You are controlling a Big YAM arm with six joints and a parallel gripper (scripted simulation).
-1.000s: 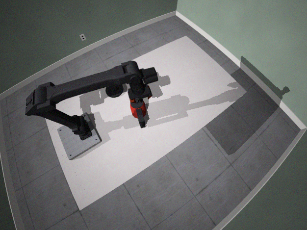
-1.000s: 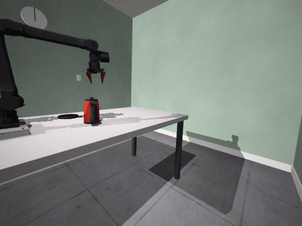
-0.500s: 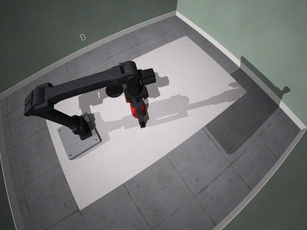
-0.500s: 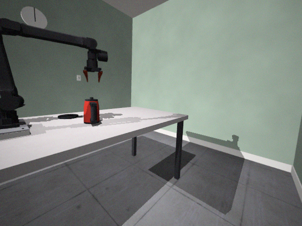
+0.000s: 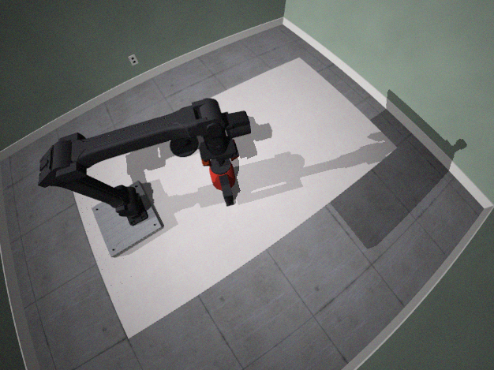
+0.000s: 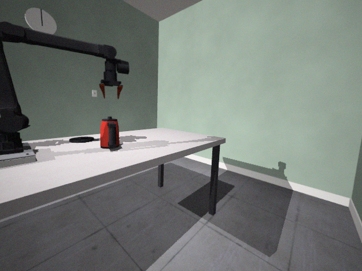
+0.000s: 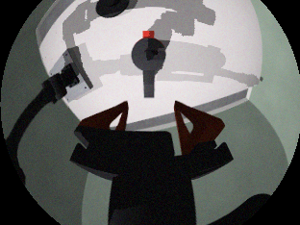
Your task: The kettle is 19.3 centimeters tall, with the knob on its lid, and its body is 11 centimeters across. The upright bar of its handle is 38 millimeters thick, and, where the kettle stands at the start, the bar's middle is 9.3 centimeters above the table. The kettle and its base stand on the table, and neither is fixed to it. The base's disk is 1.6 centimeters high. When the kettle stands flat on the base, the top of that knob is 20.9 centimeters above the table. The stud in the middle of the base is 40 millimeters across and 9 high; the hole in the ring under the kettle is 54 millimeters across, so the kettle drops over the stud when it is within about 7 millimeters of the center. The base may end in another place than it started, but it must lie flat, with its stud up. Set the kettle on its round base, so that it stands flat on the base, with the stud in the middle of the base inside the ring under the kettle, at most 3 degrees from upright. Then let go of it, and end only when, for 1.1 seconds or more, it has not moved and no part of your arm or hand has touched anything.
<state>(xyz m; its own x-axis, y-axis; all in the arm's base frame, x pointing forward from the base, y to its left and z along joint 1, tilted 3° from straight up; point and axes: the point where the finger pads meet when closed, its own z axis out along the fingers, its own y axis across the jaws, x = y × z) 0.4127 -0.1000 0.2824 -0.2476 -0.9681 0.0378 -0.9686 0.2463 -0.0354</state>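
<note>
Exterior view, open fingers [image 6: 119, 92] pointing down above red kettle [image 6: 104, 133] [image 7: 148, 34] [image 5: 218, 180].

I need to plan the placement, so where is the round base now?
In the exterior view, the round base lies on the table, left of the red kettle.

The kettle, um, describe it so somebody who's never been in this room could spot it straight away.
Find the white table with the black robot arm on it. Beside the flat black round base stands the kettle, upright. Unlike that low disk, it is tall and bright red, with a black lid and black upright handle.
</note>
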